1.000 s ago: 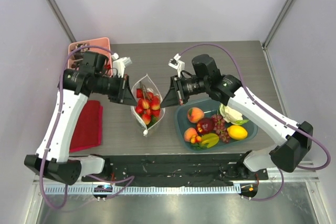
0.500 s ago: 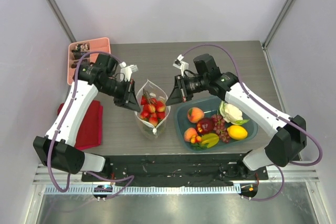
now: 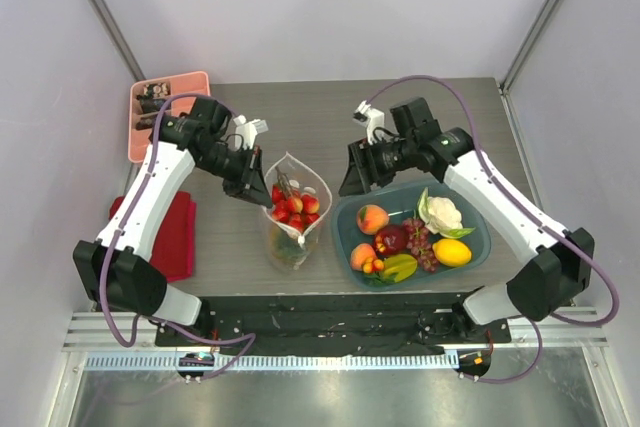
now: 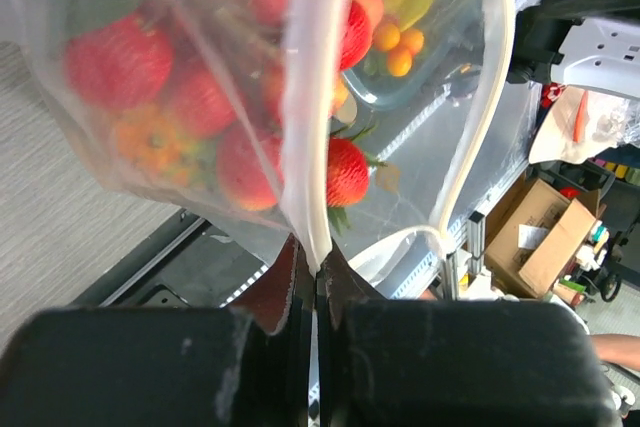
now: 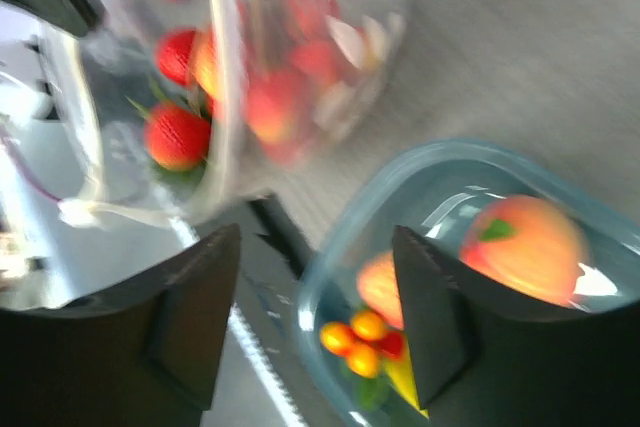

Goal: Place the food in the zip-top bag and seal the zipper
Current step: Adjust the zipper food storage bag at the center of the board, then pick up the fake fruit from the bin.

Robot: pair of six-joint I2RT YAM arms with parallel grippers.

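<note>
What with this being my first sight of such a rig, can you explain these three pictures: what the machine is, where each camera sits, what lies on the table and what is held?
These are two white-and-black robot arms bolted at the near edge of a grey table. The wide picture comes from a fixed camera above. The two close-ups come from a camera on each wrist. The left gripper pinches the rim of a clear soft plastic bag, whose mouth is open and which has red toy berries inside. The right gripper is open, holds nothing and hangs between the bag and an oval teal plate. The plate carries a peach, a cauliflower, a lemon and other toy fruit. On the left lie a pink compartment tray and a red cloth.
</note>
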